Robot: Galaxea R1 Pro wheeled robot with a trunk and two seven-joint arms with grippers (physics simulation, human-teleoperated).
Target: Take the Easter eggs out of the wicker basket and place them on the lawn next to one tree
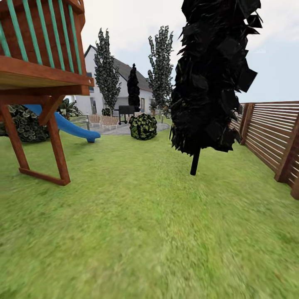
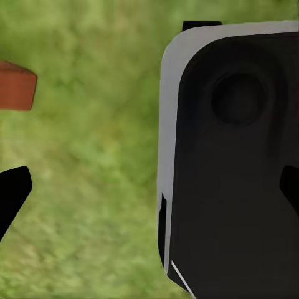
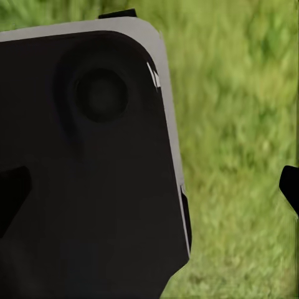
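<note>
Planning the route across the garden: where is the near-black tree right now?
In the head view the near-black tree stands right of centre on the lawn, between the round bush and the slatted wooden fence.

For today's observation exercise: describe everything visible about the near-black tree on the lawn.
The near-black tree stands upright on the lawn, right of centre in the head view. Its foliage is a tall column of angular, flat black leaf clumps, tapering at the bottom to a thin, straight black trunk rooted in grass. The slatted wooden fence runs behind it.
</note>
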